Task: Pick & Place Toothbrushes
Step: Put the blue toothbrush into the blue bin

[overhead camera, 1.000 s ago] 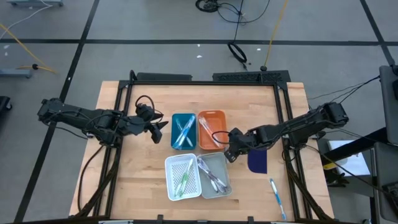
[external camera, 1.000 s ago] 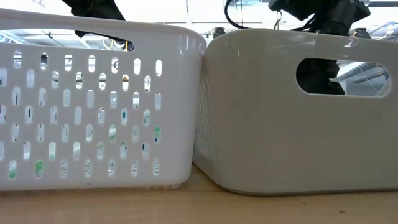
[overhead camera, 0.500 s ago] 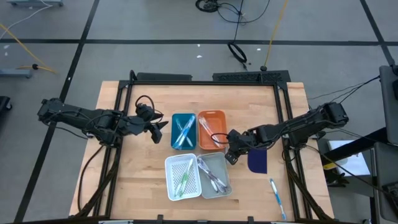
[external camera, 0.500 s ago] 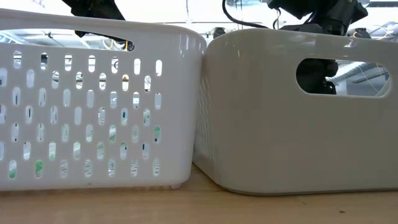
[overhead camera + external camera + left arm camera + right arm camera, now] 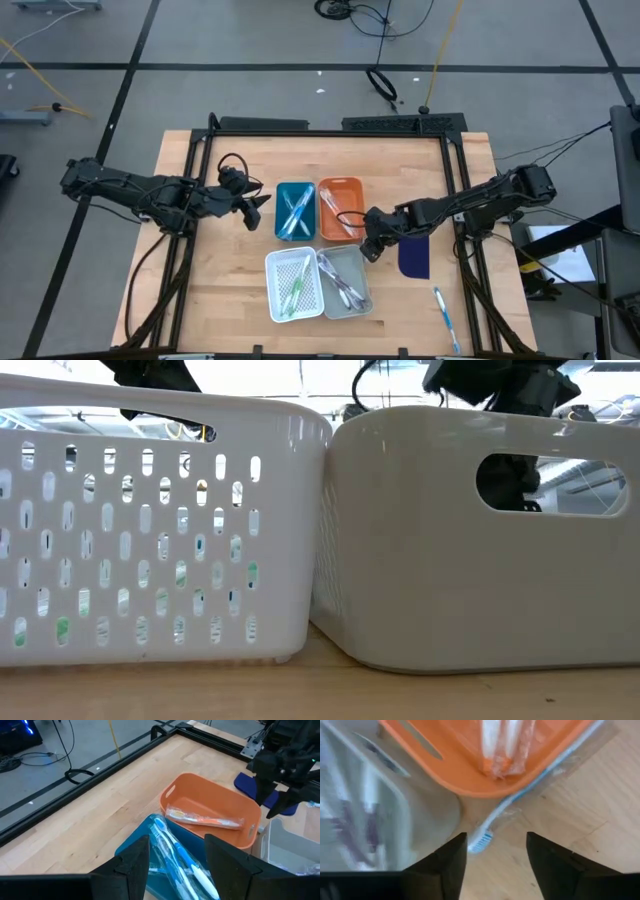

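Observation:
Four small trays stand mid-table: blue tray [image 5: 295, 210], orange tray [image 5: 340, 207], white perforated tray [image 5: 294, 286] and grey tray [image 5: 346, 281], each holding toothbrushes. A light blue wrapped toothbrush [image 5: 520, 797] lies on the wood along the orange tray's side [image 5: 485, 785], its head [image 5: 480, 840] near the grey tray's corner. My right gripper [image 5: 495, 865] [image 5: 372, 242] hangs open above that head, a finger on either side, touching nothing. My left gripper [image 5: 177, 865] [image 5: 255, 206] waits open beside the blue tray. Another blue toothbrush [image 5: 445, 318] lies near the table's right near corner.
A dark blue pad [image 5: 413, 257] lies on the table right of the right gripper. In the low view the white perforated tray [image 5: 150, 520] and the grey tray [image 5: 480, 540] fill the foreground. Bare wood spreads along the table's left and far sides.
My right gripper has edged slightly toward the table's left, closer to the orange tray. The trays, the toothbrushes and my left arm have kept still.

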{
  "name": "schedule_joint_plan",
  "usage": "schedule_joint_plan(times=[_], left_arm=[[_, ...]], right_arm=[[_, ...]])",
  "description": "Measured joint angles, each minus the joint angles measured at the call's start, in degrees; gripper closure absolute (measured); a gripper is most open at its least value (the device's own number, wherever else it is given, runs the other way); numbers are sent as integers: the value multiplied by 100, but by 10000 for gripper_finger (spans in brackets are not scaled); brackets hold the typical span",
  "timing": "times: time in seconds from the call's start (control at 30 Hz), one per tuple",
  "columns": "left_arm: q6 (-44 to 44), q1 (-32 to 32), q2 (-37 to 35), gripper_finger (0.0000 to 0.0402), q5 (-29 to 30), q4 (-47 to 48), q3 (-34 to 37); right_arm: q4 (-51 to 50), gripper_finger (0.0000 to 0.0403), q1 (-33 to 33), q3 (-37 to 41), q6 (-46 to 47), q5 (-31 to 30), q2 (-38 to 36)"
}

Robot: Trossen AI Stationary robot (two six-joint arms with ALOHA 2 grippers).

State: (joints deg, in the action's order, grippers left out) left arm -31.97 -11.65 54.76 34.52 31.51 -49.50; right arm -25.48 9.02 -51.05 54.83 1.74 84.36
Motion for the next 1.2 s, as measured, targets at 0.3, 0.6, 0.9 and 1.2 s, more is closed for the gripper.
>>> schedule_joint_plan(times=[0.3, 0.6, 0.9, 1.2], left_arm=[[17, 0, 1, 215, 0, 0, 0], [21, 1, 0, 215, 0, 1, 0], [164, 1, 0, 215, 4, -4, 0], [162, 1, 0, 215, 7, -9, 0]], right_arm=[[40, 175, -161, 9, -23, -33, 171], [213, 187, -275, 2, -44, -34, 370], [202, 188, -282, 4, -2, -170, 422], [450, 188, -282, -15, 27, -50, 1062]])
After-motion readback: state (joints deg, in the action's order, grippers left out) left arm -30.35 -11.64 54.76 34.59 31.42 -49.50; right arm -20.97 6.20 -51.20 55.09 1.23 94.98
